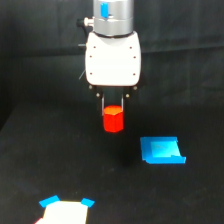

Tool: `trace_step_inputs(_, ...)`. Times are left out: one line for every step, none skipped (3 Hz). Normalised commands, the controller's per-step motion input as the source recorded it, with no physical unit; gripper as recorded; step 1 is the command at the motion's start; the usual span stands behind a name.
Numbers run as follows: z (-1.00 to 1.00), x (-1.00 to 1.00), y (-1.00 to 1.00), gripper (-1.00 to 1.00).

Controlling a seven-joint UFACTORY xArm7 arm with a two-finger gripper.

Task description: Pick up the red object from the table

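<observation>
Vertically, the fingers [113, 106] clasp the red object [113, 119].

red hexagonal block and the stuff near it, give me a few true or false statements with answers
1. The small red-orange hexagonal block sits between the white gripper's fingers. True.
2. The flat bright blue patch lies on the exterior view's left of the block. False: it lies to the right, lower in the frame.
3. The gripper touches the blue patch. False: they are apart.
4. A white shape with blue corners sits at the bottom edge. True.
</observation>
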Motion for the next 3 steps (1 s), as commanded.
trace_step_inputs(0.35,-0.23,0.49,-0.71)
trace_step_inputs(0.48,0.45,-0.34,-1.0)
trace_step_inputs(-0.42,0.17,0.2,-1.0)
